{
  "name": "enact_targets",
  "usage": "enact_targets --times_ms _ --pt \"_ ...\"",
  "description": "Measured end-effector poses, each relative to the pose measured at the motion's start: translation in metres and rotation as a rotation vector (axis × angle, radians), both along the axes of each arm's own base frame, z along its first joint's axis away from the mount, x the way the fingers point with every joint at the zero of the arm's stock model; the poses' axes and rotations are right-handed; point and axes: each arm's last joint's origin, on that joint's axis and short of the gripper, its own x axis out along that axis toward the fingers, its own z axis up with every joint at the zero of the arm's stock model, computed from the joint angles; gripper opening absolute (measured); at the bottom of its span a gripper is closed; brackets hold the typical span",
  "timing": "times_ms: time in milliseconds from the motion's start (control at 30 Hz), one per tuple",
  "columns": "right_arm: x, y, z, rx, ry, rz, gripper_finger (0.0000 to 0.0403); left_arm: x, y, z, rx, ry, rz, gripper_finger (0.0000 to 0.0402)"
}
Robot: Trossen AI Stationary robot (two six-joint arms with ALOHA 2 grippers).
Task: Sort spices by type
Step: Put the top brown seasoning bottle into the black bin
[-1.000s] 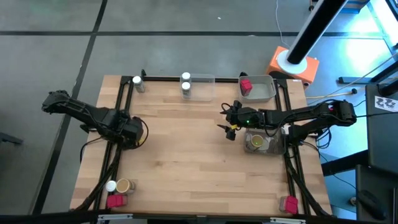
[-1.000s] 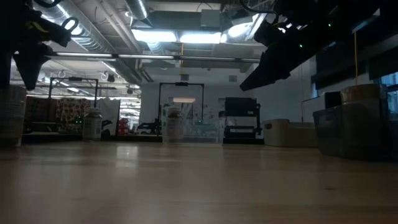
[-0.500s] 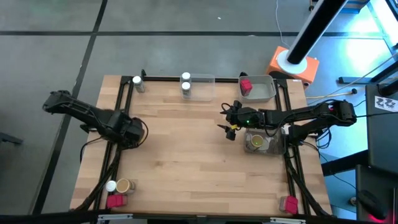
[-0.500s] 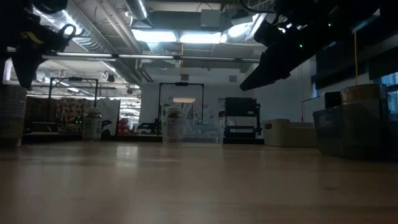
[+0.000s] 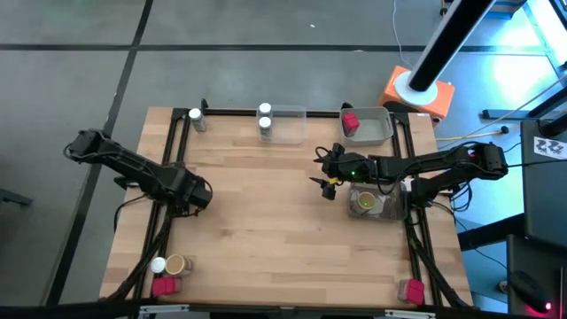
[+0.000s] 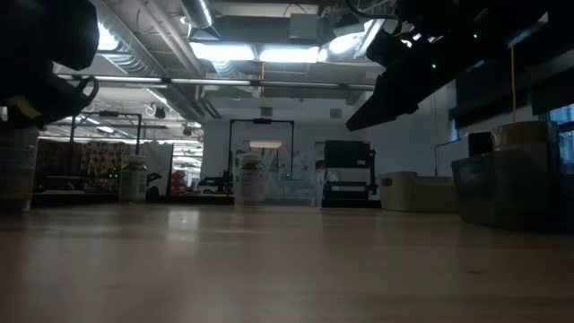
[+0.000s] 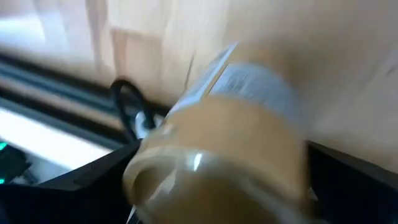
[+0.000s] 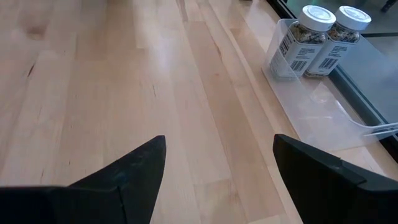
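My left gripper (image 5: 193, 193) hangs over the table's left part, open near a tan-brown round jar (image 7: 217, 155) that fills the left wrist view. My right gripper (image 5: 317, 168) hovers open right of centre, holding nothing (image 8: 217, 149). Two white-lidded jars (image 5: 264, 118) stand in a clear tray (image 5: 292, 126) at the far edge, also seen in the right wrist view (image 8: 320, 37). A red packet (image 5: 351, 121) lies in the grey tray (image 5: 376, 131). Another tan jar (image 5: 365, 203) sits in the right-hand tray. A third white-lidded jar (image 5: 195, 117) stands at the far left. My left gripper holds nothing. The jar stands on the table, its brown end toward the camera and its white label (image 7: 249, 81) farther off. The low view shows the gripper above the table top.
In the near-left corner stand a white-lidded jar (image 5: 158, 264), a tan jar (image 5: 176, 264) and a red packet (image 5: 164, 285). Another red packet (image 5: 410, 291) lies at the near-right corner. Black frame rails (image 5: 168, 151) run along both sides. Bare wood lies mid-table (image 5: 266, 213).
My left gripper has moved a little toward the table's left and near edges; in the low view it has grown larger and sunk lower. My right arm has kept still.
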Motion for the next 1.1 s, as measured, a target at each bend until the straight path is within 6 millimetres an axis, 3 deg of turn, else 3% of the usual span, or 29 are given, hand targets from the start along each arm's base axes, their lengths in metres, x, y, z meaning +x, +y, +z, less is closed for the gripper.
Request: enact_targets --times_ms 267,633,867,1100 --pt "0.0 0.0 0.0 0.0 -0.001 0.0 0.0296 0.002 0.0 0.0 0.0 -0.025 -0.01 0.0394" --pt "0.0 0.0 0.0 0.0 0.001 0.0 0.0296 0.008 -0.001 0.002 0.013 -0.081 -0.05 0.0312" --pt "0.0 0.0 0.0 0.0 0.001 0.0 0.0296 0.021 -0.004 0.006 -0.006 -0.205 -0.042 0.0267" --pt "0.0 0.0 0.0 -0.008 0.004 0.005 0.0296 0.036 -0.007 0.014 -0.043 -0.346 0.006 0.0264"
